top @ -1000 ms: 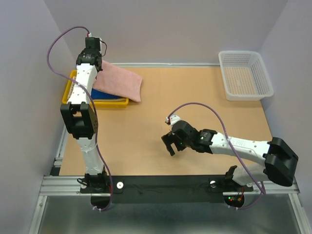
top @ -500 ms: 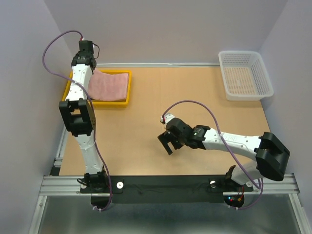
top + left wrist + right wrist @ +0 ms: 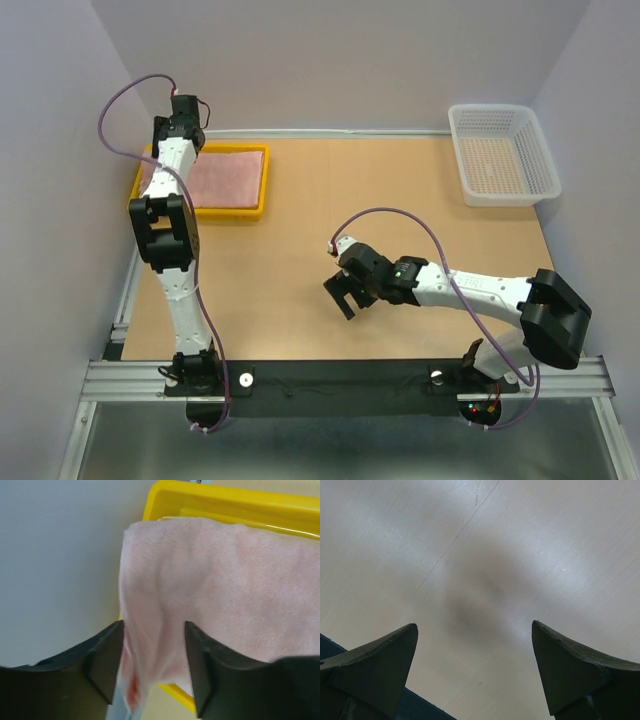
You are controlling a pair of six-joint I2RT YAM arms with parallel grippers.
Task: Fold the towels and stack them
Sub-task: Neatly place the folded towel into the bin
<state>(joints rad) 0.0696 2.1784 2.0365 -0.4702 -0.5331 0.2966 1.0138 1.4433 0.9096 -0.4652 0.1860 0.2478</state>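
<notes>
At the tabletop's (image 3: 400, 190) far left corner, the pink towel (image 3: 228, 176) lies in the yellow tray (image 3: 232, 212), one edge between the left end effector's (image 3: 153, 630) parted fingers. The right end effector (image 3: 474, 625) hangs spread wide over open tabletop near its middle, well apart from both.

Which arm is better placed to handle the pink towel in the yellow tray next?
Left, probably: the left fingers stand apart astride an edge of the pink towel in the yellow tray. The right fingers, open, hover over the table, far away.
</notes>
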